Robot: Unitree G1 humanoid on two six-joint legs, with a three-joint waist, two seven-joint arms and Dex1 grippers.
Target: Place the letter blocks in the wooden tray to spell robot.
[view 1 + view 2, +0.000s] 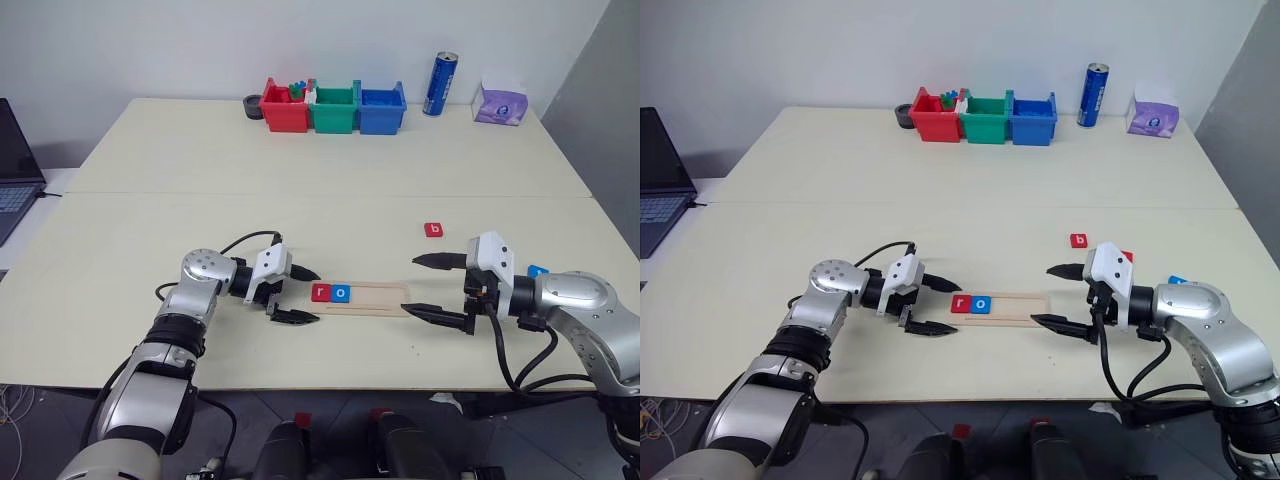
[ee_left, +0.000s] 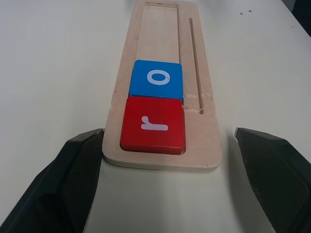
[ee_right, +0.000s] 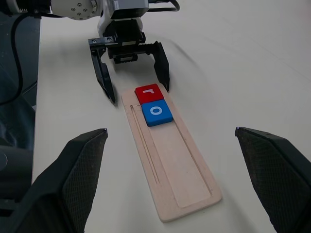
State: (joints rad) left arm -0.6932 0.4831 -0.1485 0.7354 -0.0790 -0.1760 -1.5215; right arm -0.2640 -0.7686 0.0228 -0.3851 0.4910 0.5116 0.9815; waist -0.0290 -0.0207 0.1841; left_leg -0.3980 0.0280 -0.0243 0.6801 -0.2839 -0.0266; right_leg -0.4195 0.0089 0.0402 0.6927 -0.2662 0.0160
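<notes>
The wooden tray [image 1: 384,298] lies on the table near the front edge, between my two grippers. A red "r" block [image 1: 321,292] and a blue "o" block [image 1: 342,293] sit side by side at its left end; the remainder of the groove is bare. My left gripper [image 1: 317,297] is open, its fingers [image 2: 63,184] straddling the tray's left end without touching the blocks. Open too, my right gripper [image 1: 409,284] stands at the tray's right end. A red "b" block [image 1: 433,230] lies beyond it. A blue block [image 1: 538,270] and a red one [image 1: 1126,256] peek out behind the right wrist.
Red [image 1: 284,108], green [image 1: 335,110] and blue [image 1: 382,110] bins line the far edge, with a black tape roll [image 1: 253,105], a blue can [image 1: 441,84] and a purple tissue pack [image 1: 500,103]. A laptop [image 1: 15,170] sits off the left side.
</notes>
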